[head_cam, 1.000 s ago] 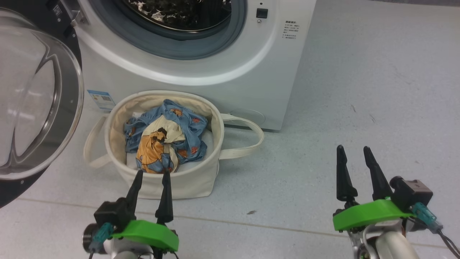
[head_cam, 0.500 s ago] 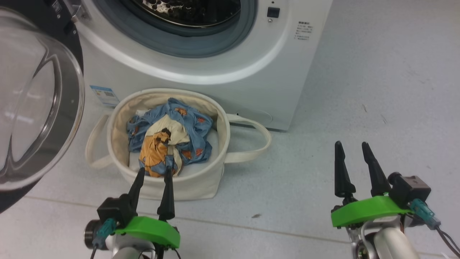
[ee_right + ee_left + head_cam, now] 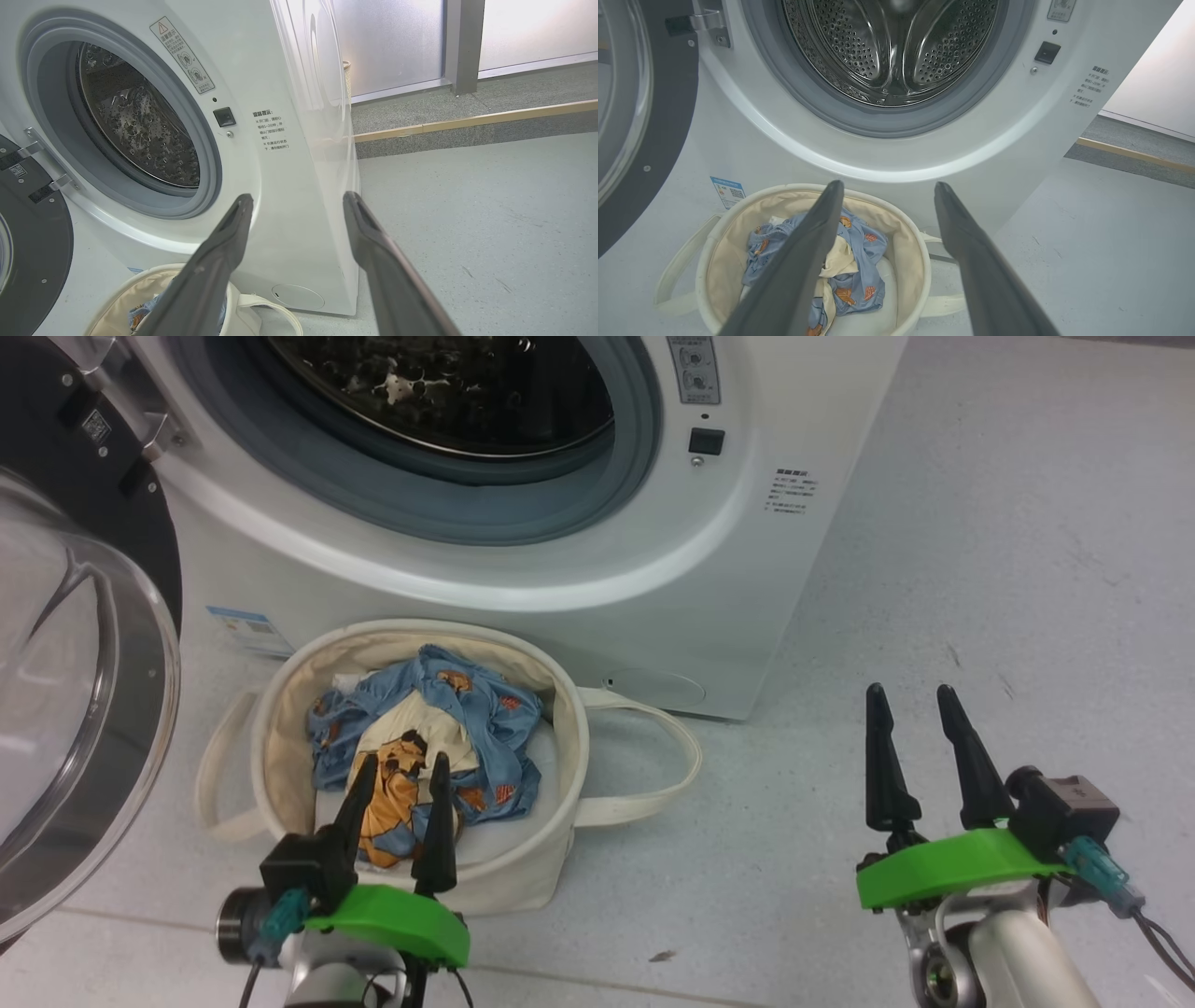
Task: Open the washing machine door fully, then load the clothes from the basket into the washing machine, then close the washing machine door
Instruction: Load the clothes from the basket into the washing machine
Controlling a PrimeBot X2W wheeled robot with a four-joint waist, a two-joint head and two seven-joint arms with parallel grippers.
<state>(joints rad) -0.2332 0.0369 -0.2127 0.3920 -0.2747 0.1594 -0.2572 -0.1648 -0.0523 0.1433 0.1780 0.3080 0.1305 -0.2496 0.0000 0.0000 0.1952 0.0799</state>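
The white washing machine [image 3: 523, 569] [image 3: 887, 154] [image 3: 289, 186] stands with its drum open. Its door [image 3: 65, 644] [image 3: 649, 116] [image 3: 32, 242] is swung wide to the left, black rim and clear glass bowl facing me. On the floor in front sits the cream basket [image 3: 551, 728] [image 3: 915, 252] [image 3: 126, 294] holding the light-blue printed clothes [image 3: 467, 709] [image 3: 864, 266]. My left gripper [image 3: 400, 765] [image 3: 885, 186] is open, its tips over the basket's near half, above the clothes. My right gripper [image 3: 910, 695] [image 3: 296, 198] is open over bare floor to the right, holding nothing.
A blue label sticker [image 3: 238, 627] is on the washer's lower left. The basket's loop handle [image 3: 663, 775] lies out toward the right. Grey floor [image 3: 980, 569] spreads to the right of the washer. A raised step with a wooden edge [image 3: 467, 122] runs behind.
The head camera has tilted up, showing more of the drum. My left gripper's tips have come forward from the basket's near rim to over the clothes. The right gripper has hardly moved.
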